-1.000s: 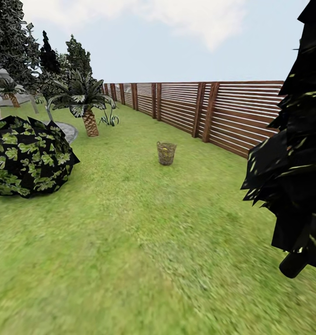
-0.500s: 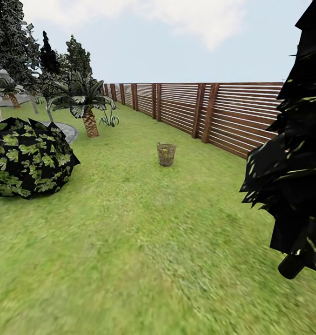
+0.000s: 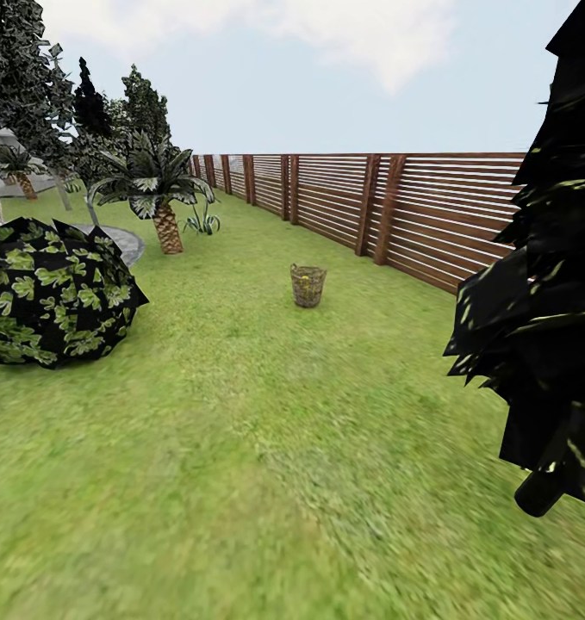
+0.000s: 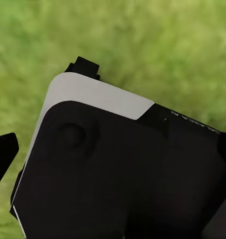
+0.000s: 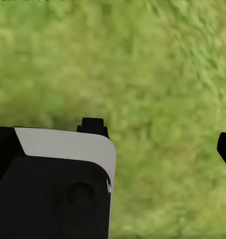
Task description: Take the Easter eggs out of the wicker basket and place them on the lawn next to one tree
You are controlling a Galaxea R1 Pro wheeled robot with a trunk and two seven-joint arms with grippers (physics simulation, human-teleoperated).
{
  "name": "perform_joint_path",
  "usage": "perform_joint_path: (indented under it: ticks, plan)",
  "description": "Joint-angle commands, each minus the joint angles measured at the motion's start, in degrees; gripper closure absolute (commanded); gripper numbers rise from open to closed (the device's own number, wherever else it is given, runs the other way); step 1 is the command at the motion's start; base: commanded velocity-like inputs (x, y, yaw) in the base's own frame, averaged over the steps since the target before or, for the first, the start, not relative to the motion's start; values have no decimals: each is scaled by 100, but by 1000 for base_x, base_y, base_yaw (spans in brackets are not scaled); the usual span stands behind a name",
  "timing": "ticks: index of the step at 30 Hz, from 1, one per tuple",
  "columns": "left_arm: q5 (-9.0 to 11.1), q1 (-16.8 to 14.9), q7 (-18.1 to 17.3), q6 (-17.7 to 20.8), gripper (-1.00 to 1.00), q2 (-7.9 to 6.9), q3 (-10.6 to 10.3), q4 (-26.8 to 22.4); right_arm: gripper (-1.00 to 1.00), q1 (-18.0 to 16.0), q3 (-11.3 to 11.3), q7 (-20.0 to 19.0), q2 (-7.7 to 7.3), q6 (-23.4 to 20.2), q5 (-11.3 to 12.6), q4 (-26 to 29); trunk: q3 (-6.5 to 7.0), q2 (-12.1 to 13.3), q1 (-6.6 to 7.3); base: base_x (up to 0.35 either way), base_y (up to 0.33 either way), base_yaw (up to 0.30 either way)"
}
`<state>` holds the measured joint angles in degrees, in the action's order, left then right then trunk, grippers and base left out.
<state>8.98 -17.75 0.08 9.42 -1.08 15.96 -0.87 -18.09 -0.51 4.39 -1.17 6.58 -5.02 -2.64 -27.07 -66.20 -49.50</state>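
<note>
Fingers of both grippers: state cannot be told, wrist cameras aimed at grass. Tan woven wicker basket (image 3: 308, 284) upright on mottled green lawn (image 3: 240, 448), well ahead; yellow glimpsed inside, likely eggs awaiting pickup.

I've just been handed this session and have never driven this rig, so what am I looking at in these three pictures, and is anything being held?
The big picture comes from the camera on the robot's head, looking across the lawn. The wicker basket stands on the grass some way ahead, in front of the brown slatted fence. Something yellow shows inside it, probably the eggs, but they are too small to count. A dark leafy bush sits to the left with a palm behind it, and a black tree fills the right edge.

The two smaller pictures come from cameras on the robot's wrists. Both look down at bare grass past the black-and-white body of the machine. In the right wrist view, dark tips poke out, probably gripper fingers, with nothing between them. Whether either gripper is open I cannot tell.
</note>
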Motion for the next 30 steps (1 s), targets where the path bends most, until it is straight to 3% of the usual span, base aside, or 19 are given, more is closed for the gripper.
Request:
perform_joint_path:
  ticks: [1, 16, 30]
  plan:
    - [60, -1, -2, 34, -100, -14, -4, -9, -100, -10, -2, 27, 1, 37, -52, -26, -5, -3, 0, 0, 0, 0]
    - [50, 17, -53, -9, -100, -17, -11, 244, -100, -3, -2, 49, 0, 5, -8, -45, -8, -3, 0, 0, 0, 0]
    - [54, 17, -52, -10, -100, -32, -8, 246, -100, -2, -1, 45, -4, -16, 1, -35, -123, -3, 0, 0, 0, 0]
